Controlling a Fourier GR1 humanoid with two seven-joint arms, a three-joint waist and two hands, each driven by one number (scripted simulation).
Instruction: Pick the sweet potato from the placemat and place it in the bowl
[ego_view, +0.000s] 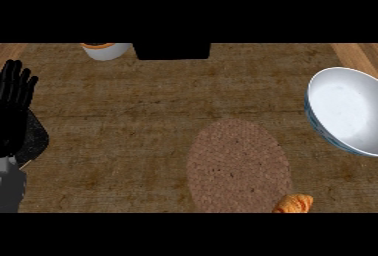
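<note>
Orange food item (294, 203) at placemat's (236, 165) lower-right edge, bowl (345, 111) at right edge

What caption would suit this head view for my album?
Sweet potato at the edge of the placemat, white bowl at right, left hand open at left.

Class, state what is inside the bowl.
In the bowl only its bare white inside shows, nothing lying in it; its right part runs beyond the view's edge, unseen.
</note>
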